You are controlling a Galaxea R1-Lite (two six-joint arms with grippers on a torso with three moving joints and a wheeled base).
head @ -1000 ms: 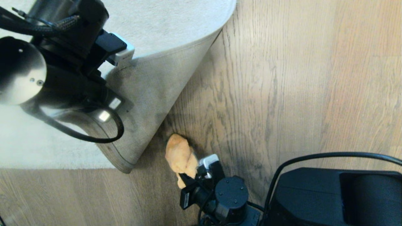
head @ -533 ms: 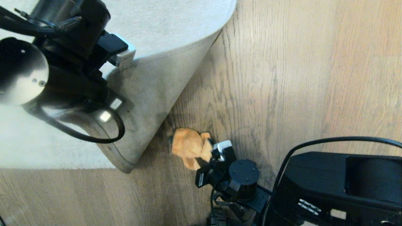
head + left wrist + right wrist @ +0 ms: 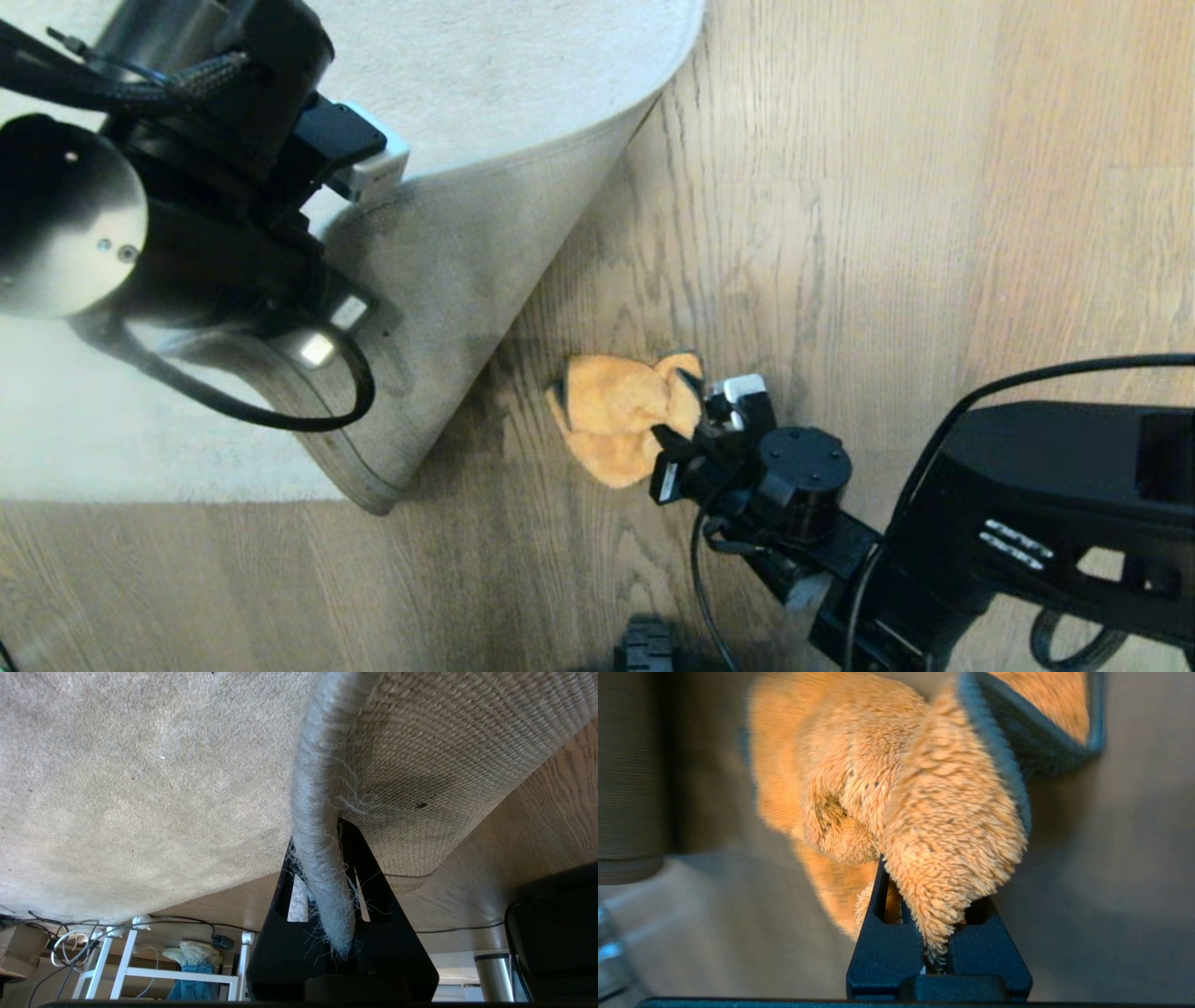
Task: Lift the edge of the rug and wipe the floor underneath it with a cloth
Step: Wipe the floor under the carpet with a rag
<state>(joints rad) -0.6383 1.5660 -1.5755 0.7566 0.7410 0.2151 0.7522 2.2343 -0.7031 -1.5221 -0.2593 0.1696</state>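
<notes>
The pale grey rug (image 3: 523,65) has its corner folded up, so the beige woven backing (image 3: 457,271) faces me. In the left wrist view my left gripper (image 3: 322,868) is shut on the frayed rug edge (image 3: 317,788) and holds it off the floor. My left arm (image 3: 187,205) hides those fingers in the head view. On the bare wood-grain floor (image 3: 840,233), just right of the lifted corner, lies a fluffy orange cloth (image 3: 621,415) (image 3: 887,779). My right gripper (image 3: 686,429) (image 3: 924,891) is shut on a fold of it, low over the planks.
A black cable (image 3: 1027,383) arcs over my right arm at the lower right. A small black part (image 3: 644,644) sits at the bottom edge. Past the rug, the left wrist view shows a white rack (image 3: 163,975), loose wires and a metal cylinder (image 3: 493,975).
My right gripper has dragged the orange cloth across the floor, to the right and farther from me, away from the lifted rug corner. The left arm and rug have not moved.
</notes>
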